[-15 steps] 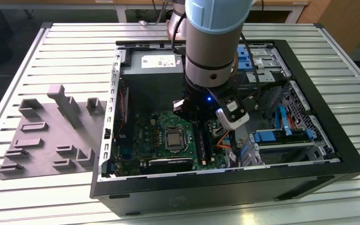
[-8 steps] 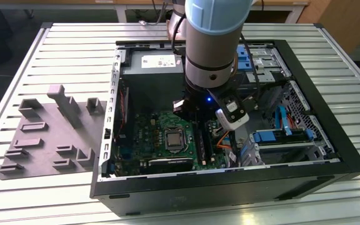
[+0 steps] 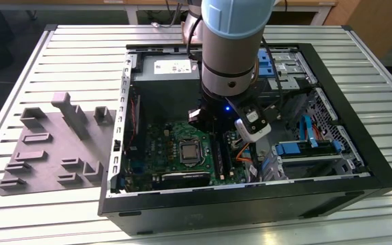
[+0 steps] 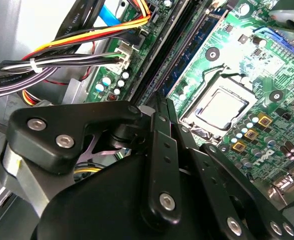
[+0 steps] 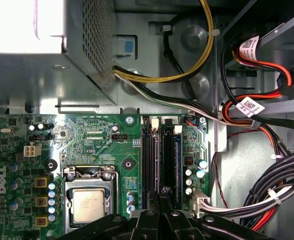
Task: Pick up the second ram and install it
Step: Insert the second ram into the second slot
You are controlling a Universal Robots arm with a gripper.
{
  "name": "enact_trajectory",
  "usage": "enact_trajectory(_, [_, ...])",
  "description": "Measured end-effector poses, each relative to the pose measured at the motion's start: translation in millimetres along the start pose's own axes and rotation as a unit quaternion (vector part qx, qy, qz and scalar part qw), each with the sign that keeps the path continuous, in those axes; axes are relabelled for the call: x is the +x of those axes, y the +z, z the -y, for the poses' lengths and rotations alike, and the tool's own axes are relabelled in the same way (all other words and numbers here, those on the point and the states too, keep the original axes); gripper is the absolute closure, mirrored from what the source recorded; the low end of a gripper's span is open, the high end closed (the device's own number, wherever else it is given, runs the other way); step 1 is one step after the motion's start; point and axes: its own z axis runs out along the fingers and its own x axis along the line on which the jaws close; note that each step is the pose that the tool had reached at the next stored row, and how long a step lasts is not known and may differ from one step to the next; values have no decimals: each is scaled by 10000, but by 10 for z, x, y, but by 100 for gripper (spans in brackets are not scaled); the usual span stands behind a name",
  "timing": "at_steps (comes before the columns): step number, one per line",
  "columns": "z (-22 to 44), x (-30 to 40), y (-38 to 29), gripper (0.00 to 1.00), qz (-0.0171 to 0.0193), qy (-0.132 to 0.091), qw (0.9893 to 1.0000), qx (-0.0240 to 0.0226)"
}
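Memory stick, the second ram [image 5: 166,165], appeared as a thin dark strip along the motherboard [image 5: 101,145] slots, directly in line with the tool [image 5: 162,207] in the first wrist view. Whether the tool pinched it or merely hovered over it could not be told. In the exterior view the arm [image 3: 230,51] reached into the open computer case [image 3: 359,153] at frame centre; the grey tray [image 3: 46,148] lay at the left on the desk [image 3: 80,46].

Gripper [image 4: 159,107] tips hidden among slots
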Motion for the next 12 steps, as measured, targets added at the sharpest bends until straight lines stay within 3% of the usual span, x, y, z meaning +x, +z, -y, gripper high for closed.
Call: enact_trajectory(12, [0, 9, 1, 89, 6, -57, 10000, -5])
